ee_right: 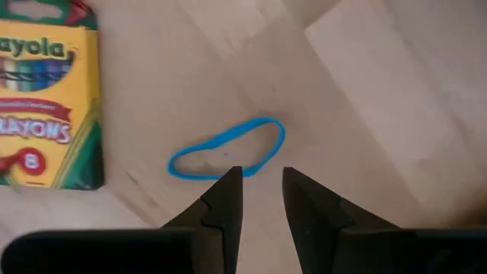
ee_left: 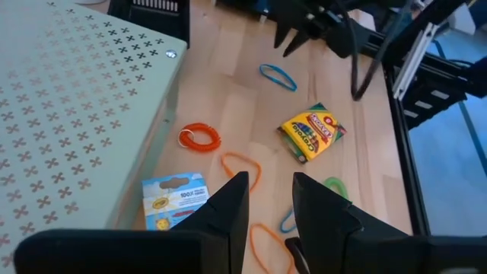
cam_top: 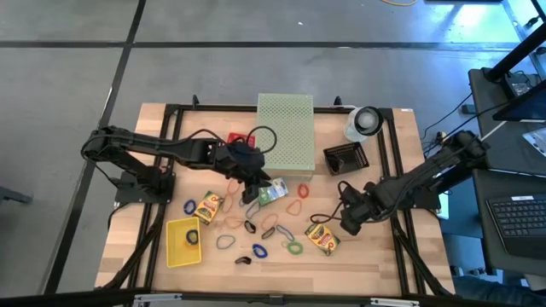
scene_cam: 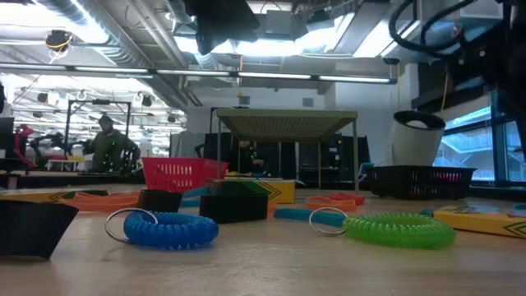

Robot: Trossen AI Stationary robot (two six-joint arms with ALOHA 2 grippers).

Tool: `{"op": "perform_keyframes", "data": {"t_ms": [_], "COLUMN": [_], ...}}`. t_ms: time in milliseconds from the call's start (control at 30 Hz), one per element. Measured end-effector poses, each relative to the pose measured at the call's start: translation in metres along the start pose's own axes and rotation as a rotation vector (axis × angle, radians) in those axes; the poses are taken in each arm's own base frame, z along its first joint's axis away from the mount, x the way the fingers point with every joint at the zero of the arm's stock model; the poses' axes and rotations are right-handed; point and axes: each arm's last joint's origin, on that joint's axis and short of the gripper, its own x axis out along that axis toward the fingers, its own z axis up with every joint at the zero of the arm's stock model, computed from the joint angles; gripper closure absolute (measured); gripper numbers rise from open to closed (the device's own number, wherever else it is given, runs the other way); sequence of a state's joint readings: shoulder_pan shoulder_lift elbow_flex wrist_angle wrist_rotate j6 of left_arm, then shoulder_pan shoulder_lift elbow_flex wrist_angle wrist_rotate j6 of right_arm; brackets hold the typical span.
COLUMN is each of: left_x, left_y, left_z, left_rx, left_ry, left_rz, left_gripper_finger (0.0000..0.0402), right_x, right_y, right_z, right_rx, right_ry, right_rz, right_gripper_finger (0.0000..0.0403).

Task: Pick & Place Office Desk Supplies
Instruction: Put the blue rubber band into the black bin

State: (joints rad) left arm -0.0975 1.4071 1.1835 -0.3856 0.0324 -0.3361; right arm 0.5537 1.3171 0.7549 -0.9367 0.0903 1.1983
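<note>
Wooden tabletop (ee_right: 365, 68) under right gripper (ee_right: 262, 186), jaws slightly parted, empty, above thin blue rubber-band loop (ee_right: 228, 148): light, floppy; pinch one strand. Left gripper (ee_left: 270, 198) likewise parted, empty.

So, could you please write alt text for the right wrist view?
The right gripper hangs with open fingers just above a blue rubber-band loop lying flat on the wooden table. A yellow crayon box lies beside the loop, apart from it.

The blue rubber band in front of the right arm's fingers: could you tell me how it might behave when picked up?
The blue rubber band lies flat in an uneven, squashed loop, so it is probably floppy and very light. Being so thin against the table, it may slide or slip from the fingers rather than lift cleanly.
</note>
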Motion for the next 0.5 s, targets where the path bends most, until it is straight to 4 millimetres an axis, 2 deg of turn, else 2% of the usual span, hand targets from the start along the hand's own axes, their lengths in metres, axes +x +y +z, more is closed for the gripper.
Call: {"op": "perform_keyframes", "data": {"t_ms": [267,500], "left_x": [0.000,0.000], "left_y": [0.000,-0.001], "left_z": [-0.001,-0.001], "left_rx": [0.058,0.059], "left_ry": [0.012,0.024], "left_rz": [-0.012,-0.041], "left_gripper_finger": [0.0304,0.0304], "right_x": [0.020,0.030], "right_y": [-0.006,-0.013], "right_z": [-0.001,0.003], "right_rx": [0.081,0.110], "right_ry": [0.000,0.002], "right_rz": [0.055,0.056], "right_gripper_finger": [0.0307,0.0307]}}
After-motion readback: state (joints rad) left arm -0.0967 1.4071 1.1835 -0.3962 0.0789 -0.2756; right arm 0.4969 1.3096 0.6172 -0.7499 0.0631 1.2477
